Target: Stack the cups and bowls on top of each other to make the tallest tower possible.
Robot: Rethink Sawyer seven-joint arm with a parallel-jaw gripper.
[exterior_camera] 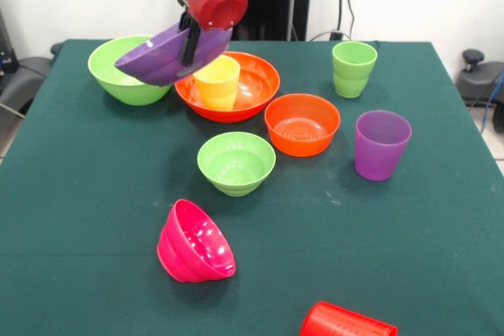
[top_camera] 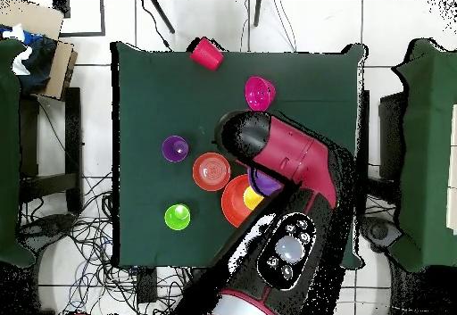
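End effector [exterior_camera: 189, 43] closed on the rim of the large purple bowl [exterior_camera: 161, 57], which hangs off the tabletop [exterior_camera: 94, 194], tilted steeply with its mouth turned partly sideways.

Directly below and just beside it: the yellow cup [exterior_camera: 216, 82] standing inside the large orange bowl [exterior_camera: 253, 84]. The large lime green bowl [exterior_camera: 118, 72] sits just behind the hanging bowl.

Risks, as I judge them:
- One-sided rim pinch on a glossy bowl; it could swing or slip out.
- Its low edge is close to the yellow cup and could knock it over on descent.
- Released tilted, it would slide off rather than seat.

Well clear of the end effector: small orange bowl [exterior_camera: 302, 123], small lime green bowl [exterior_camera: 235, 163], purple cup [exterior_camera: 381, 145], light green cup [exterior_camera: 353, 68]. Magenta-pink bowl [exterior_camera: 193, 243] and red cup [exterior_camera: 346, 322] lie on their sides, farthest off.
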